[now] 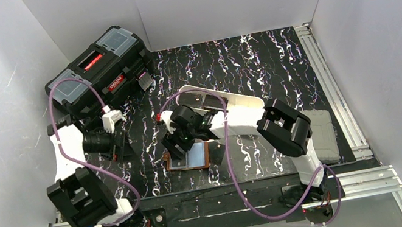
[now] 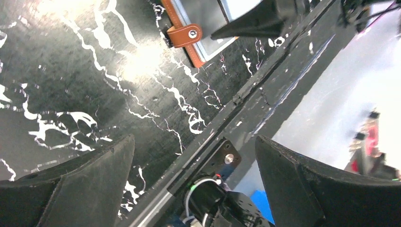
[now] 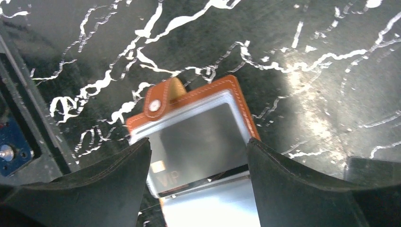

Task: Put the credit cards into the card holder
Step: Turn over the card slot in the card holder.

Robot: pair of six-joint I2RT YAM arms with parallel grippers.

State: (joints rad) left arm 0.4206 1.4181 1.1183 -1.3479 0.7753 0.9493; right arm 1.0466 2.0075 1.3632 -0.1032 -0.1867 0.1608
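Black marbled table (image 1: 252, 68) from above: card holder (image 1: 192, 157) lies open, right claw (image 1: 178, 148) right over it, left claw (image 1: 120, 143) off to its left, toolbox (image 1: 98, 66) well behind it. Left wrist cam: the left claw's fingers (image 2: 90, 184) are spread wide with nothing between, card holder up ahead. Right wrist cam: fingers (image 3: 108, 184) apart, straddling a dark credit card (image 3: 198, 142) lying in the card holder. They're not pinching it.
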